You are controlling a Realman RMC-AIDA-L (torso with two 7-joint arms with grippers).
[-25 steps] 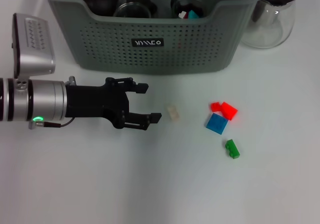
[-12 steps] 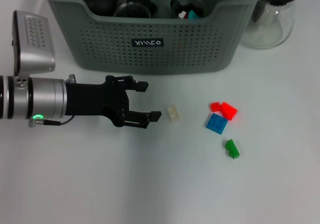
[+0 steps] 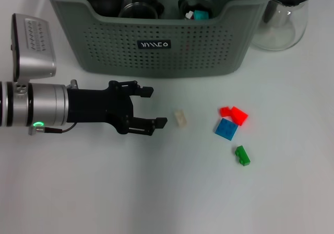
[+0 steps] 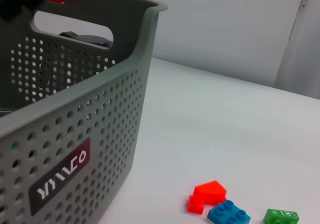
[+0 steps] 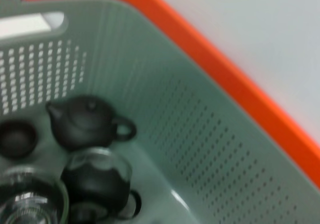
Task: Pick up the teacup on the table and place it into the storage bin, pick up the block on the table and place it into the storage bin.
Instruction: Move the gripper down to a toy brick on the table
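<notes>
The right wrist view looks down into the storage bin (image 5: 210, 134), showing a dark teapot (image 5: 87, 121) inside. Head view: left gripper (image 3: 151, 107) spread wide, empty, bin just beyond it, pale block (image 3: 180, 118) just past its fingertips.

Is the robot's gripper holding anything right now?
No. The left gripper is open and empty, just short of the small cream block on the white table.

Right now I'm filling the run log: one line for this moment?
left gripper: open, facing cream block | right gripper: unseen | storage bin: behind | loose blocks: five
</notes>
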